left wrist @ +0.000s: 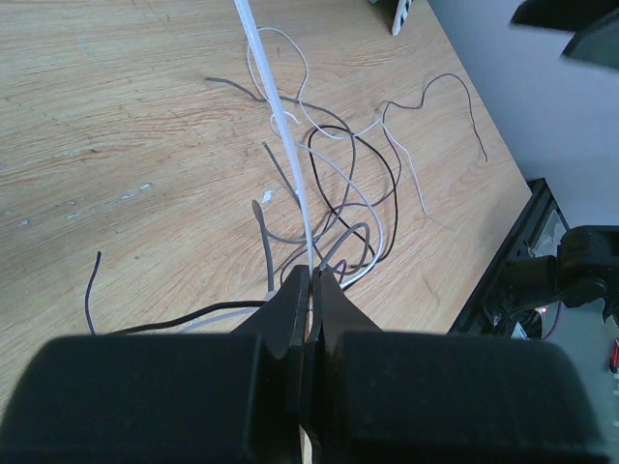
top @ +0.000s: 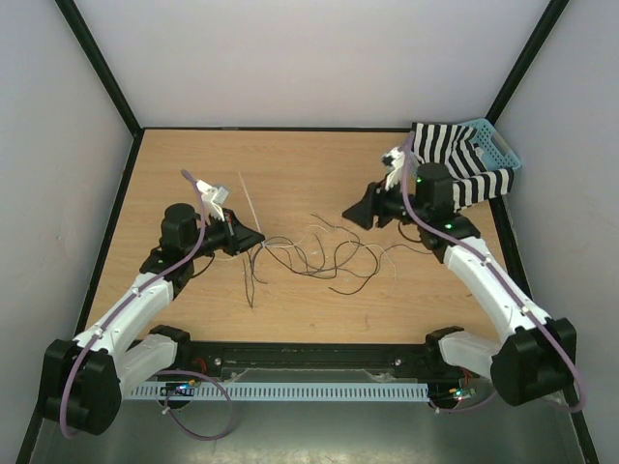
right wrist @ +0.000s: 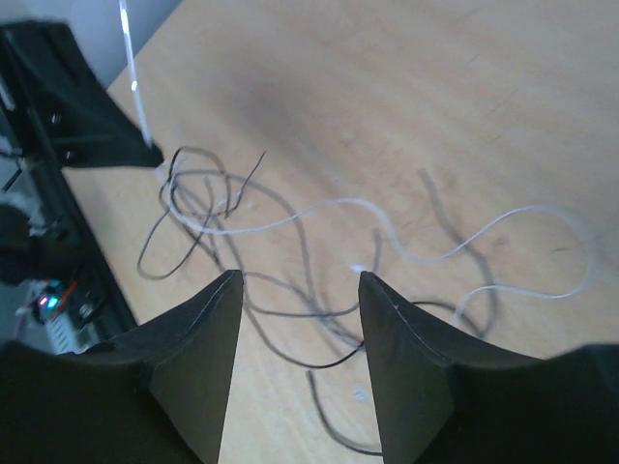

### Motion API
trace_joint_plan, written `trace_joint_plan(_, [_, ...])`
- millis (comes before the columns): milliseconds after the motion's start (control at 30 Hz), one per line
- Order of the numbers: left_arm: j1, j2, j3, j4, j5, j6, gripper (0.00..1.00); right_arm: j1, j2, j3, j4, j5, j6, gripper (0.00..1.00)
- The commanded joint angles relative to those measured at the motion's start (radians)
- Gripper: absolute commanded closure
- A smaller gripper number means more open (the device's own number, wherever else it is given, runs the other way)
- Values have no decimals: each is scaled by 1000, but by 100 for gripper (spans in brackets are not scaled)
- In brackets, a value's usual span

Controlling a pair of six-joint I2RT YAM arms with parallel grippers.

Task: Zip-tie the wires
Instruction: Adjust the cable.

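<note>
The wires [top: 319, 253] lie in a loose tangle of thin black and pale grey loops on the middle of the wooden table. My left gripper [top: 253, 237] sits at their left end, shut on a white zip tie [top: 247, 198] that sticks out past the tips toward the back. In the left wrist view the zip tie [left wrist: 280, 116] runs straight out of the closed gripper [left wrist: 316, 275] over the wires [left wrist: 338, 193], and several strands gather at the tips. My right gripper [top: 353, 213] hangs above the tangle's right part. It is open [right wrist: 300, 280], with only the wires [right wrist: 290, 222] on the table below it.
A blue basket [top: 501, 145] holding a black-and-white striped cloth [top: 455, 155] stands at the back right corner, just behind the right arm. A black rail [top: 309, 356] runs along the table's near edge. White walls enclose the table on three sides.
</note>
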Motion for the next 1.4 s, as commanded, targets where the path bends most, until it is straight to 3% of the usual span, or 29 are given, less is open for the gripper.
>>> trace_joint_plan(0, [7, -19, -2, 10, 1, -3, 100, 100, 56, -60, 63, -39, 51, 39])
trace_joint_plan(333, [8, -15, 2, 10, 4, -6, 100, 300, 213, -129, 212, 13, 116, 39])
trace_joint_plan(733, [8, -6, 6, 9, 11, -13, 100, 379, 389, -80, 338, 29, 145, 46])
trace_joint_plan(800, [7, -3, 8, 10, 11, -14, 100, 383, 406, -73, 342, 25, 147, 52])
trace_joint_plan(933, [8, -2, 9, 10, 10, -12, 100, 384, 415, -73, 331, 22, 136, 80])
trace_joint_plan(1067, [8, -1, 9, 10, 2, -12, 100, 383, 359, -57, 221, 88, 72, 98])
trace_joint_plan(1367, [9, 4, 3, 5, 1, -15, 100, 315, 220, -104, 67, 99, 0, 100])
